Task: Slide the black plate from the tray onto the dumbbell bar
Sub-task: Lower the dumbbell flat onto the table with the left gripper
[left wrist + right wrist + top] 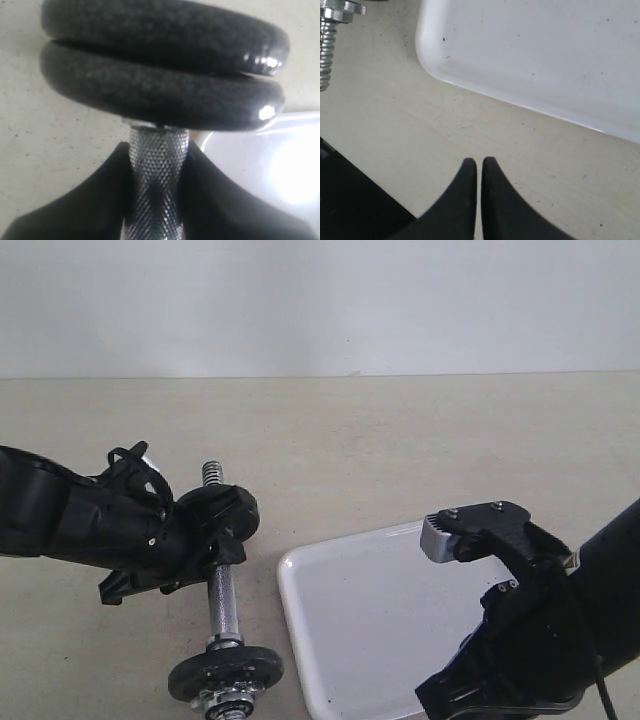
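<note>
Pressed together beside tray (545, 60): right claw (479, 161). Pinching dumbbell bar (157, 200) mid-shaft with left claw (158, 150), long axis crossing its grip; stacked pair (160, 95) of black discs on bar's far end, aside of that claw; black plate's place: cannot tell.

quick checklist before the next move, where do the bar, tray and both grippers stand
1. Left gripper gripping the dumbbell bar: ok, its fingers sit either side of the knurled middle.
2. Far threaded end loaded: ok, two stacked black discs but no nut show on it.
3. One black disc seated at the other end: ok, with the collar nut outside it.
4. Right gripper free: ok, shut on nothing, over the table beside the tray.
5. Black plate's place: cannot tell; none lies on the tray's visible part, and the right arm hides the rest.
</note>
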`<control>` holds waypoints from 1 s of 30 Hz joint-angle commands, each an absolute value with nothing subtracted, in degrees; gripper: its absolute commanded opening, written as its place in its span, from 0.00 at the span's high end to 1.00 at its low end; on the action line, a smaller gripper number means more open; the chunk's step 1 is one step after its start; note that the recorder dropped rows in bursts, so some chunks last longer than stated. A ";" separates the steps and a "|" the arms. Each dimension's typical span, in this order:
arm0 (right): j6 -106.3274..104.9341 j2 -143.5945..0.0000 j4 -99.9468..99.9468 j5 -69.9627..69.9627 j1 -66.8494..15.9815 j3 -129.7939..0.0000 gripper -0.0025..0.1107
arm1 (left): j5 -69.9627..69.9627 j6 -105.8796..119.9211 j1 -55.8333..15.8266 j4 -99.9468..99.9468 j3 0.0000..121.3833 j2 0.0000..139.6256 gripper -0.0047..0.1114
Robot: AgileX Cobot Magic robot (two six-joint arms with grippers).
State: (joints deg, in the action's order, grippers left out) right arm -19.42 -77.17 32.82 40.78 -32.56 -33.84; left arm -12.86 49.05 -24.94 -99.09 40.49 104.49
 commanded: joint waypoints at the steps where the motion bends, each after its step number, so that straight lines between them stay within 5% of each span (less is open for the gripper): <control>1: -20.11 -77.18 32.87 40.36 -32.57 -33.67 0.98 | -13.08 51.52 -25.29 -96.37 37.87 107.34 0.92; 6: -20.11 -77.18 32.87 40.26 -32.57 -33.67 0.98 | -13.25 52.13 -25.29 -96.16 38.01 107.34 0.80; 12: -20.11 -77.18 32.87 40.26 -32.57 -33.67 0.98 | -13.50 52.13 -25.29 -96.16 38.01 107.34 0.39; 14: -19.87 -77.18 32.87 40.26 -32.57 -33.67 0.98 | -13.50 52.13 -25.29 -96.16 38.01 107.34 0.32; 30: -19.87 -77.18 32.87 40.26 -32.57 -33.67 0.98 | -15.07 51.10 -25.29 -96.52 38.01 107.34 0.34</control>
